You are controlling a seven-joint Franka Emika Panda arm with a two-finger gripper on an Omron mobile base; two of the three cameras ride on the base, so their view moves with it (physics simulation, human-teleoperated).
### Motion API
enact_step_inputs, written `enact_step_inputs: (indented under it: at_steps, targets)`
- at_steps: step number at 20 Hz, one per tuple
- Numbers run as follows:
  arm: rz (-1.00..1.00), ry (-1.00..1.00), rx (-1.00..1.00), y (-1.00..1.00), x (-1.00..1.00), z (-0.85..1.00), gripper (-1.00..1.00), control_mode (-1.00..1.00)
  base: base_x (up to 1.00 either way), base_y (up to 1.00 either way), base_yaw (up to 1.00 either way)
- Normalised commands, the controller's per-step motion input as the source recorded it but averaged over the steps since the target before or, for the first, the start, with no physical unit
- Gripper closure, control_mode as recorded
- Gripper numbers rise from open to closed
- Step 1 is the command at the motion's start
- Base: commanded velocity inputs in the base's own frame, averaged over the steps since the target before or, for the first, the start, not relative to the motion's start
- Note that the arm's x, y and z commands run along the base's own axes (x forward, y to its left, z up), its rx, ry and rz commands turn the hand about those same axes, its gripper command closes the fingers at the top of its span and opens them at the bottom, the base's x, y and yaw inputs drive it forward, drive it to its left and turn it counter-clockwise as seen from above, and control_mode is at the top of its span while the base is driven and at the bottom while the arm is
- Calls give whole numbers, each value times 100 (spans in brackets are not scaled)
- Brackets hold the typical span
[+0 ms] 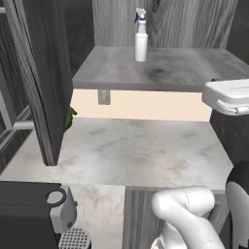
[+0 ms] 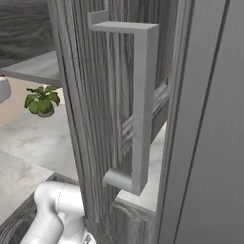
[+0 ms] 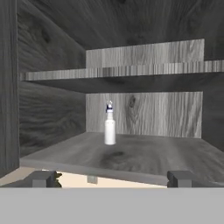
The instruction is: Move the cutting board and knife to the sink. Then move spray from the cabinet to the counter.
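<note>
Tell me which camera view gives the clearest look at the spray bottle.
The left base view: the spray bottle stands upright at the back of the cabinet shelf, nozzle and body plainly outlined. The hand view shows the same bottle smaller, straight ahead on the shelf. In the right base view the cabinet door fills the foreground.

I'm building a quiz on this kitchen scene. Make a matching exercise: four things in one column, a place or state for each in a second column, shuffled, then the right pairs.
Things:
1. spray
2. plant
3. gripper
4. door handle

Places or states:
A. open, in front of the shelf edge, facing the cabinet
B. close to the right base camera, on the open door
C. upright at the back of the shelf
D. on the counter, by the backsplash

Pairs: 1-C, 2-D, 3-A, 4-B
</note>
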Motion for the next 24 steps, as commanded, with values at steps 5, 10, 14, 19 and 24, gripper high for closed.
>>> enact_step_inputs:
  at_steps: [5,10,14,19,24]
  targets:
    - [0,-4,0,0,35,4,-100,-100,0,0,0]
    - [0,0,0,0,46,11,-100,-100,0,0,0]
    - [0,0,0,0,35,18,-100,-100,0,0,0]
    - [0,0,0,0,24,8,-100,-100,0,0,0]
    - [0,0,0,0,42,0,-100,-100,0,0,0]
